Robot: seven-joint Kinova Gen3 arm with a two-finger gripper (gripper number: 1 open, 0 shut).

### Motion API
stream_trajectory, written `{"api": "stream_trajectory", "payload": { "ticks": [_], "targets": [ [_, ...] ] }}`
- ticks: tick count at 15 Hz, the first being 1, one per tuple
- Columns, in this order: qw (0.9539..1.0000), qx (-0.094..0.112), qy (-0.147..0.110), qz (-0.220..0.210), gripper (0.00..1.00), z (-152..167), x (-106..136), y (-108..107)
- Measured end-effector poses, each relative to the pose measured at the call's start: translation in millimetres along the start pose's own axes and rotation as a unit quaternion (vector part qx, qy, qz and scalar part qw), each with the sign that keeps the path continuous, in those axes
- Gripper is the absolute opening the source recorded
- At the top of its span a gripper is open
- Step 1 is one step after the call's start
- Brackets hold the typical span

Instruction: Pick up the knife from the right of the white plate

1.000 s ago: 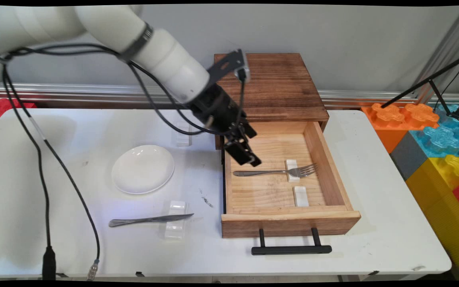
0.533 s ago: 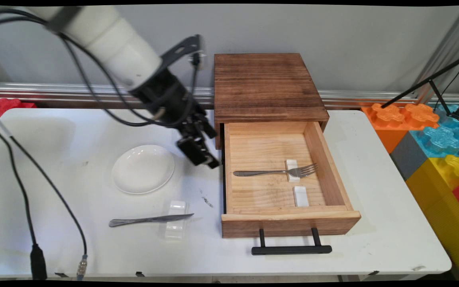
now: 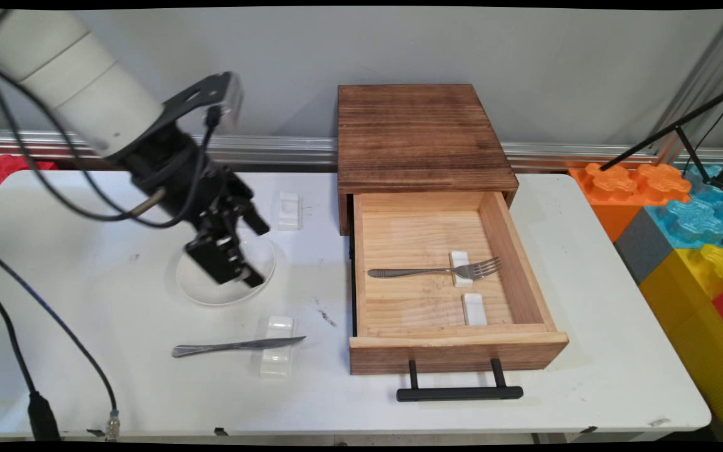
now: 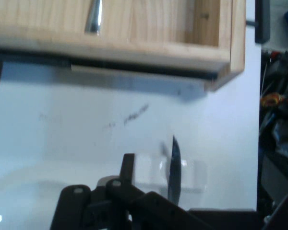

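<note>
The black gripper hangs over the white plate on the left half of the white table, tilted so that it points down and to the right. From the main view it seems to be above the plate, not touching it, though the gap cannot be judged with any certainty. Nothing shows in its grasp. Whether it stands released or clenched cannot be told from either view.

Just near of the plate a table knife lies with its blade across a small white rest, handle to the left. In the hand view this knife and its rest sit straight ahead of the gripper, with the plate's rim at the lower left. A second white rest lies bare on the table, far of the plate and right of the gripper.

To the right stands a dark wooden cabinet against the wall, its pale drawer pulled fully out toward the near edge, black handle in front. Inside, a fork lies crosswise – tines to the right, neck on a white rest – and another rest lies bare just near of it. The hand view shows the drawer's side wall and the end of the fork's handle.

Black cables hang from the arm down past the table's near left corner. Large coloured blocks are stacked beyond the table's right end.
</note>
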Motion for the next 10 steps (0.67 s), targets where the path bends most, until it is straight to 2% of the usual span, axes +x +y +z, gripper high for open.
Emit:
{"api": "stream_trajectory", "payload": {
  "ticks": [10],
  "targets": [
    [0.9988, 0.01, -0.047, -0.004, 1.0, 24, -64, 16]
  ]
}}
